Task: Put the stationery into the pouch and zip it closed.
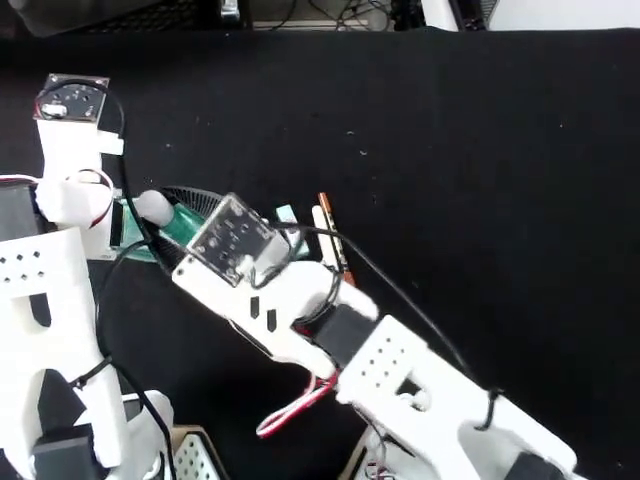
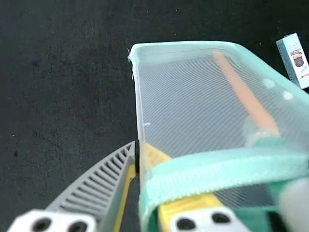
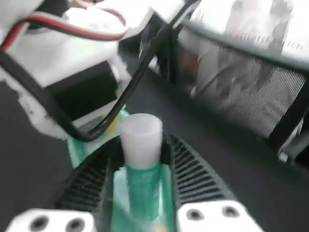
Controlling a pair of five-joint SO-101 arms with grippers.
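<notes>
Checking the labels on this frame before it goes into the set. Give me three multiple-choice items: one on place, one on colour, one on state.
1. Where is the small eraser?
A) on the table beside the pouch
B) inside the pouch
C) between a gripper's fingers

2. What colour is the cap of the glue stick?
A) red
B) white
C) black

3. What state is the right gripper in?
A) open over the table
B) shut on the eraser
C) shut on the glue stick

Answers:
1 A: in the left wrist view it lies on the table past the pouch's rim.
2 B: the white cap stands up between the fingers in the right wrist view.
3 C: both fingers press on the stick's green body.
</notes>
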